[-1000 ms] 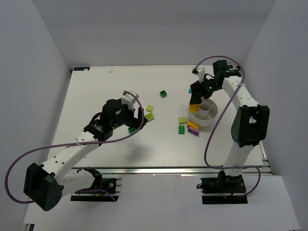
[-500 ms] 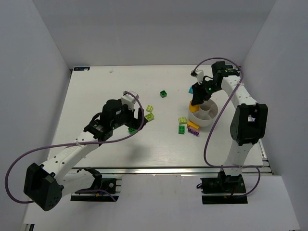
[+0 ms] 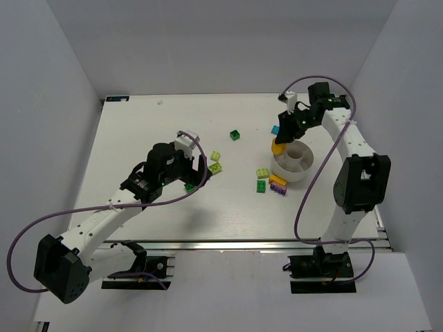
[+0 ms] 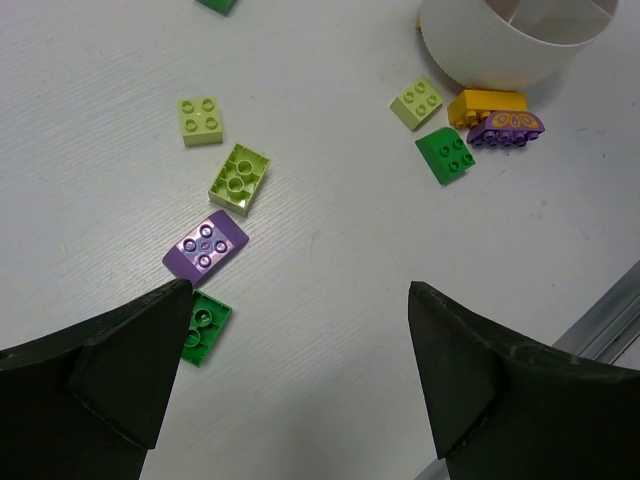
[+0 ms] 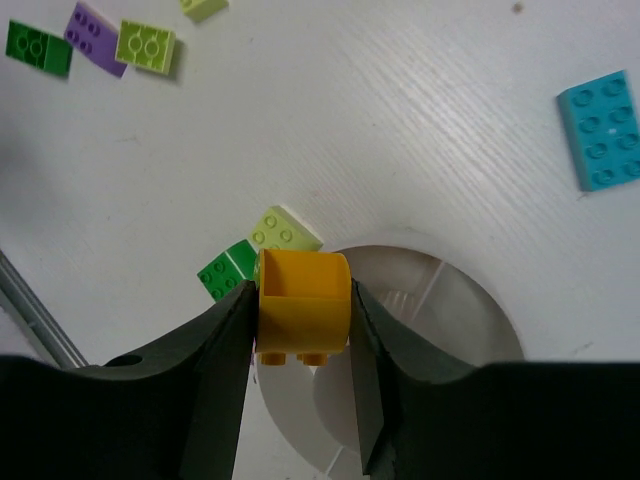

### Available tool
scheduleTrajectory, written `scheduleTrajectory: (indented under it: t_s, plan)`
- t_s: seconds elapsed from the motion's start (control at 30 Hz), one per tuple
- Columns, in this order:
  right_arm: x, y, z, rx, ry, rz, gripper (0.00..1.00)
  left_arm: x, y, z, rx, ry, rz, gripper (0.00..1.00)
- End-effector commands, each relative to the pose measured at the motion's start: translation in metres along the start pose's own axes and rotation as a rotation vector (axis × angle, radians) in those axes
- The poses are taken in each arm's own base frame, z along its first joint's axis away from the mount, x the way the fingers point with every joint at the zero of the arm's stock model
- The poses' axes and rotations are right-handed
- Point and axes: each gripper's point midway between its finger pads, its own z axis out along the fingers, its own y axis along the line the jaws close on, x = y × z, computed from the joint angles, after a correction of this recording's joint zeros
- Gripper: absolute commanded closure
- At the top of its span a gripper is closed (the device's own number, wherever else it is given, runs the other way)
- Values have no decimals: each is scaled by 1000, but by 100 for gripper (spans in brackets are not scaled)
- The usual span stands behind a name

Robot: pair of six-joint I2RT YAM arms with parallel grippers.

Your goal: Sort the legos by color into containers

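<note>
My right gripper [image 5: 300, 310] is shut on an orange lego [image 5: 303, 300], which hangs over the left rim of the white bowl [image 5: 470, 280]; from above, the brick [image 3: 277, 146] shows beside the bowl [image 3: 304, 171]. A lime lego [image 5: 285, 228] and a green one [image 5: 225, 270] lie just below it. My left gripper [image 4: 300, 350] stands open over the table, nothing between its fingers. Near it lie a green lego [image 4: 203, 326], a purple one [image 4: 205, 246] and two lime ones [image 4: 238, 178].
A cyan lego [image 3: 275, 129] and a dark green one [image 3: 236, 135] lie behind the bowl's left side. An orange [image 4: 485, 104] and a purple lego [image 4: 505, 127] rest against the bowl's front. The table's metal front edge [image 4: 600, 320] is near.
The right gripper has closed on the orange lego and lifted it from inside the bowl's left part. The left arm has not moved.
</note>
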Motion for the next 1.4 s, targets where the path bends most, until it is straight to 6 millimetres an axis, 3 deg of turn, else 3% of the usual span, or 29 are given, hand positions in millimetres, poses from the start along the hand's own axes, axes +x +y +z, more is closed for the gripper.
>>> scheduleTrajectory:
  t_s: [0.0, 0.13, 0.17, 0.23, 0.4, 0.47, 0.6, 0.77, 0.97, 1.1, 1.37]
  plan:
    - [-40, 6, -32, 119, -135, -21, 100, -7, 0, -7, -2, -27, 8, 2]
    - [-45, 8, -44, 238, -203, 13, 100, -9, 0, -8, 0, -33, 8, 2]
    - [-36, 7, -39, 252, -193, 44, 100, -8, 0, -8, 0, -33, 9, 2]
    - [-39, 10, -40, 294, -216, 81, 100, -9, -1, -9, 0, -36, 8, 2]
    - [-25, 12, -29, 364, -216, 211, 100, -11, -1, -10, 1, -42, 8, 2]
    - [-31, 15, -28, 401, -261, 248, 100, -9, -1, -9, 1, -39, 6, 2]
    - [-23, -7, -37, 638, -302, 333, 100, -10, -1, -10, 0, -42, 5, 2]
    - [-26, -15, -49, 812, -381, 325, 100, -11, -1, -10, 0, -45, 5, 2]
    - [-16, -18, -44, 898, -383, 351, 100, -11, -1, -10, -1, -46, 6, 2]
    - [-6, -15, -26, 873, -347, 384, 100, -11, 1, -10, -8, -45, 8, 2]
    - [3, -21, -22, 900, -336, 423, 100, -9, 1, -10, -10, -42, 9, 2]
